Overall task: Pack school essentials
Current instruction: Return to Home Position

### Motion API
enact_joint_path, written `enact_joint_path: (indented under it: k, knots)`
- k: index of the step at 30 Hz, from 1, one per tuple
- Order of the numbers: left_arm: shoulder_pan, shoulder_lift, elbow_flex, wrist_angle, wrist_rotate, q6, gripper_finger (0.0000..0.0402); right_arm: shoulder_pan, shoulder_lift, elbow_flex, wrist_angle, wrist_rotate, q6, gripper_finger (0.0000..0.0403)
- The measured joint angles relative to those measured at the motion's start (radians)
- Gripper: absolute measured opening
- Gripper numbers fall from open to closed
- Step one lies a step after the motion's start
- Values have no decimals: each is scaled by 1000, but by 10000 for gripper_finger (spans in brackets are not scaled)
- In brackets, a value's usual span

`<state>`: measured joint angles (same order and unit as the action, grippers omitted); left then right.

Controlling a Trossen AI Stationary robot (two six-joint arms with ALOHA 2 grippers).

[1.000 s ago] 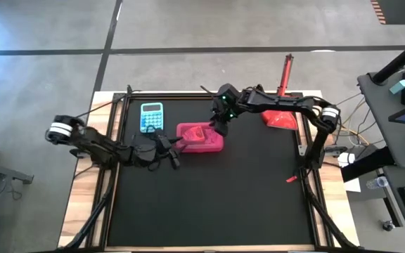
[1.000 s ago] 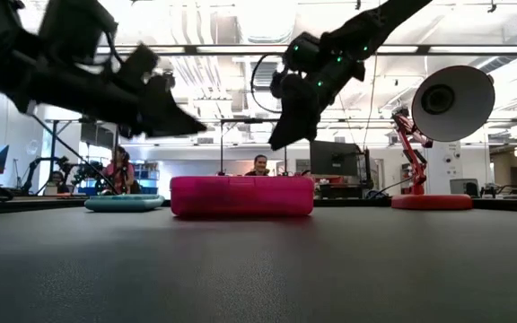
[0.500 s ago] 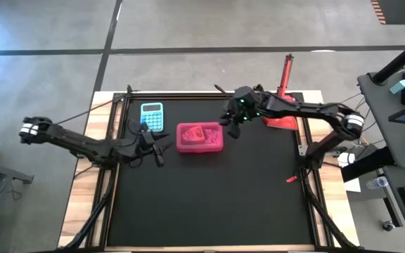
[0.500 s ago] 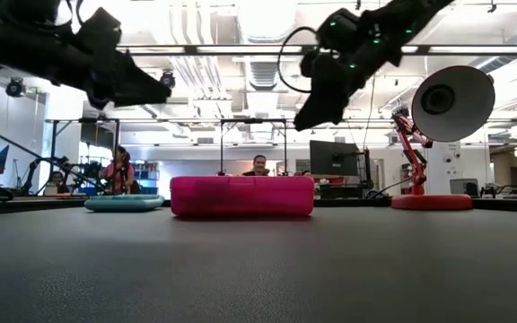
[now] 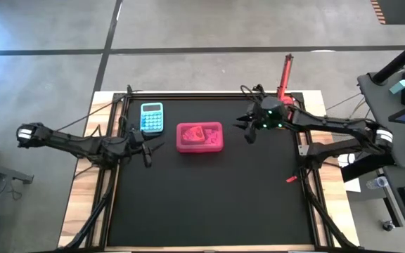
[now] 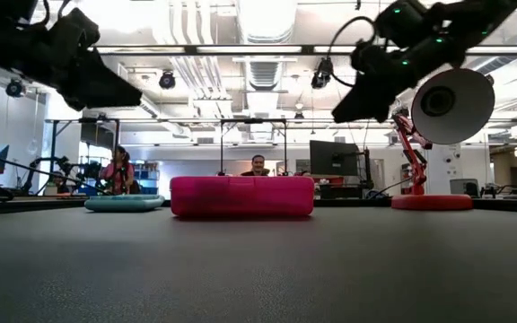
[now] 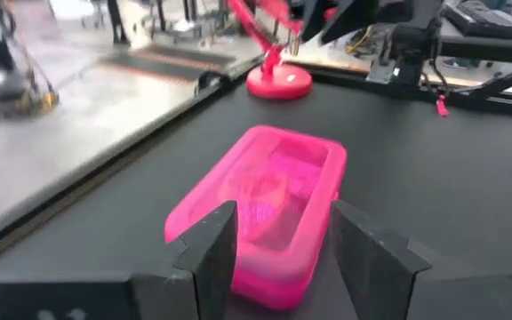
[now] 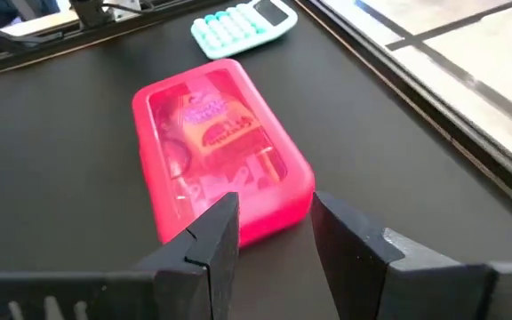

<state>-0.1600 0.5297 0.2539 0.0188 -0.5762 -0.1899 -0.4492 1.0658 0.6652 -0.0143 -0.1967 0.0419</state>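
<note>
Presently the pink supply case lies just above the centre of the high view on the black table mat, with its lid shut. Through the translucent lid, the right wrist view shows the school essentials inside: an orange-and-yellow pack and several smaller pieces too indistinct to itemise. The left gripper hangs above the mat to the left of the case, near it but clear of it, fingers spread and holding nothing. The right gripper hangs to the right of the case, between it and the red desk lamp, likewise spread and empty. In the low view both grippers sit in the upper corners of the frame, well above the case top. The light-blue calculator rests on the mat at the upper left of the case, apart from it. One small red item lies at the right edge of the mat, lower right of centre, too small to identify. Judged from this layout, packing and closing are complete, as no loose stationery shows around the case. What remains is to bring both arms to their rest poses at the table sides.
</note>
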Motion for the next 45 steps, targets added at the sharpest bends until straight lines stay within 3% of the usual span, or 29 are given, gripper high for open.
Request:
enact_joint_path:
  k: [7,15,21,27,30,37,45]
  knots:
    - [1,-99,0,-149,-2,-119,164,16,-128,-121,28,59,46,134]
    - [1,-232,-14,-143,-40,-49,164,58,-223,-234,57,116,82,134]
    - [1,-340,-121,-122,-70,-95,164,92,-251,-283,64,180,120,134]
    - [1,-423,-232,35,-57,-80,164,117,-252,-362,189,182,161,134]
    - [0,-429,-240,79,-38,-11,164,127,-252,-408,257,183,181,134]
    - [1,-432,-245,216,-39,-8,164,140,-248,-530,455,199,234,134]
    - [1,-392,-246,377,-38,136,164,140,-247,-653,689,201,249,134]
